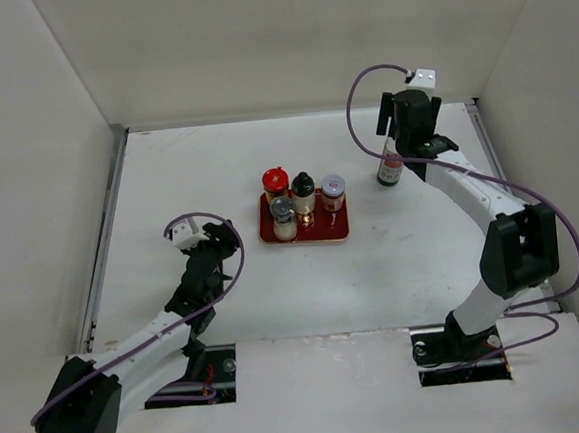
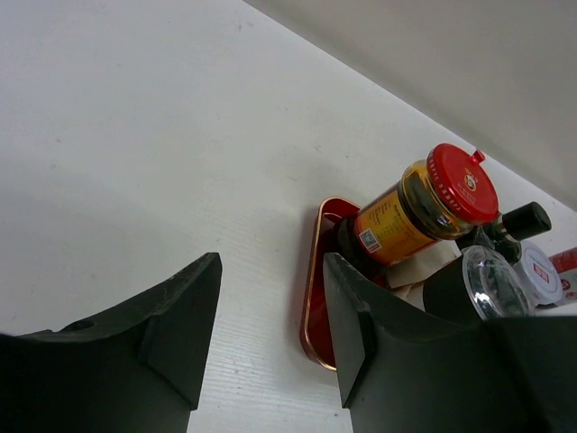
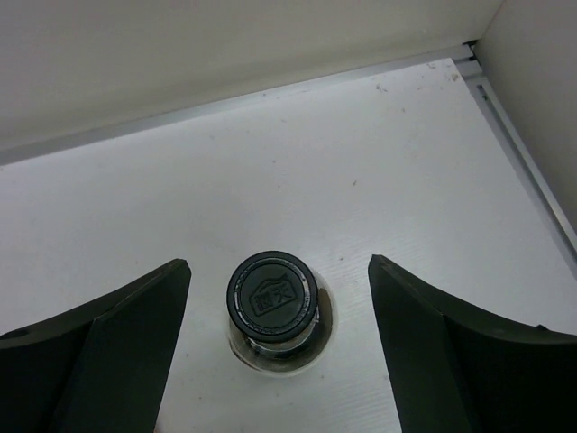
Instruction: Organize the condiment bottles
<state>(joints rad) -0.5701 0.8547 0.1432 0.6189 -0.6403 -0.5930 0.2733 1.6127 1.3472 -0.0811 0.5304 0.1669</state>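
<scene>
Your right gripper (image 3: 278, 263) stands wide apart astride the tall bottle (image 3: 270, 296), touching neither side. The bottle is upright on the table (image 1: 166, 176), well right of the tray (image 1: 323, 232). Centre the cap, drop to the body, close squarely and lift it upright.

The tray holds the red-capped jar (image 1: 276, 182), small bottle (image 1: 302, 188), shaker (image 1: 284, 217) and pale-lidded jar (image 1: 333, 188). Its near-right corner looks free, I think. Your left gripper (image 2: 270, 271) is apart and empty.

"What's the red thing on the white table (image 1: 376, 290)?"
"A flat tray (image 1: 323, 233) with a gold rim, about the middle, slightly left."
"And around the table?"
"Plain pale walls (image 1: 285, 36), left, right and far."
</scene>
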